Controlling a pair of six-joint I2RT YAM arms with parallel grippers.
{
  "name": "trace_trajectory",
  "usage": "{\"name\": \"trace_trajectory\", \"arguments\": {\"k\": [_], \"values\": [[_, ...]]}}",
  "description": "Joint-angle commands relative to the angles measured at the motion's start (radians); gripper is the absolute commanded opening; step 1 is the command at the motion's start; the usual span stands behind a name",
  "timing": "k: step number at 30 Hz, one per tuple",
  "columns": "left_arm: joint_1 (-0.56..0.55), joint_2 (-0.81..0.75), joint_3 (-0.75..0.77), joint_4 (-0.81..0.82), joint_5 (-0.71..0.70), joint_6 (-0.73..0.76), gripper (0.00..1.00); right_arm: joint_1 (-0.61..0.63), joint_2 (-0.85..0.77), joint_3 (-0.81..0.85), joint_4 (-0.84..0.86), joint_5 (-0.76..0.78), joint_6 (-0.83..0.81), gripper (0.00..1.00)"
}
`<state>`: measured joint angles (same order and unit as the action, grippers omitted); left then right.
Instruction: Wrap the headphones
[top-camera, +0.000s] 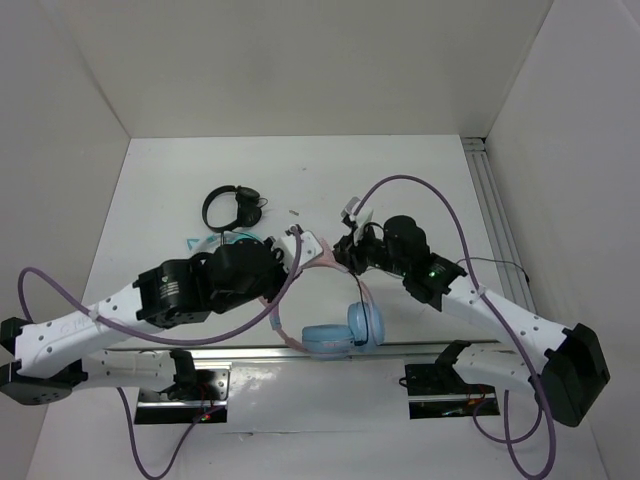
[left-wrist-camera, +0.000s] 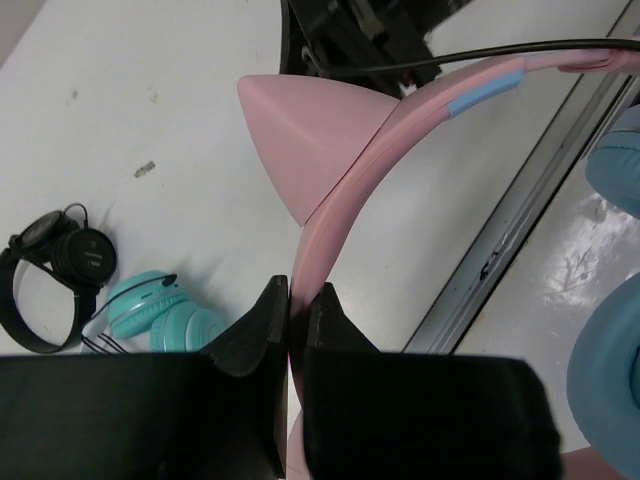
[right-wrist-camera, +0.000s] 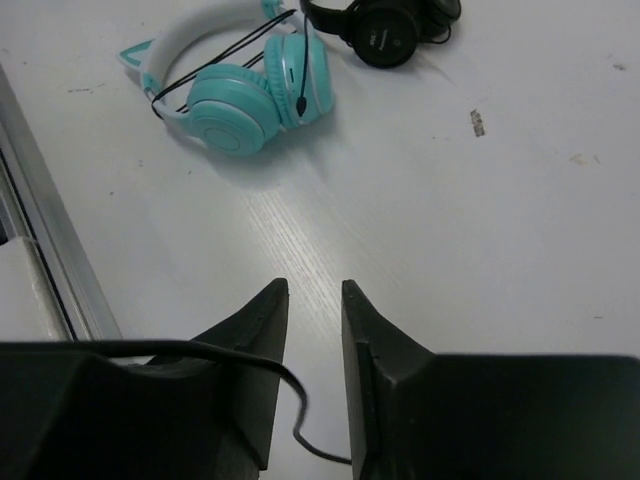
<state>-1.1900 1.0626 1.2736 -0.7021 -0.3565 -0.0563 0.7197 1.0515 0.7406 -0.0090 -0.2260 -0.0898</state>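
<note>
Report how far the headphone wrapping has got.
Done: the left end effector is shut on the pink headband of the headphones. In hand: the right end effector, jaws slightly apart, has the black cable lying across one finger, not pinched. Left: no turns of cable show around the headband, so the winding seems to be all ahead.

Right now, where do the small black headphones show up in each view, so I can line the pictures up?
Top external: black headphones left of centre, above the middle.
Left wrist: black headphones at the left edge, below the middle.
Right wrist: black headphones at the top edge, right of centre.
Shared landmark: teal cat-ear headphones lying beside them.
</note>
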Motion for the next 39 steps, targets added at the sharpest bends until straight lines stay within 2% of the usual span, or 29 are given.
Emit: {"name": "trace_trajectory", "arguments": {"k": [1, 5, 10, 15, 20, 24, 26, 30, 35, 39], "values": [[-0.011, -0.084, 0.046, 0.196, -0.036, -0.062, 0.0, -0.045, 0.033, -0.043, 0.17, -0.186, 0.021, 0.36], [-0.011, -0.131, 0.046, 0.248, -0.117, -0.088, 0.0, -0.08, 0.108, -0.078, 0.274, -0.346, 0.076, 0.43], [-0.011, -0.187, 0.046, 0.315, -0.197, -0.12, 0.0, -0.092, 0.223, -0.124, 0.464, -0.461, 0.159, 0.43], [-0.011, -0.187, 0.058, 0.352, -0.318, -0.155, 0.0, -0.101, 0.31, -0.179, 0.627, -0.461, 0.217, 0.43], [-0.011, -0.187, 0.067, 0.388, -0.571, -0.223, 0.0, -0.132, 0.415, -0.228, 0.762, -0.48, 0.272, 0.32], [-0.011, -0.187, 0.047, 0.438, -0.725, -0.258, 0.0, -0.132, 0.461, -0.257, 0.828, -0.51, 0.308, 0.32], [-0.011, -0.161, 0.038, 0.455, -0.81, -0.284, 0.0, -0.123, 0.484, -0.277, 0.859, -0.51, 0.32, 0.35], [-0.011, -0.102, 0.059, 0.466, -0.933, -0.321, 0.0, -0.105, 0.508, -0.313, 0.921, -0.51, 0.34, 0.35], [-0.011, -0.072, 0.069, 0.512, -0.976, -0.326, 0.0, -0.086, 0.551, -0.313, 0.942, -0.501, 0.349, 0.35], [-0.011, -0.053, 0.089, 0.524, -1.024, -0.326, 0.0, -0.086, 0.576, -0.325, 0.972, -0.501, 0.36, 0.41]]}}
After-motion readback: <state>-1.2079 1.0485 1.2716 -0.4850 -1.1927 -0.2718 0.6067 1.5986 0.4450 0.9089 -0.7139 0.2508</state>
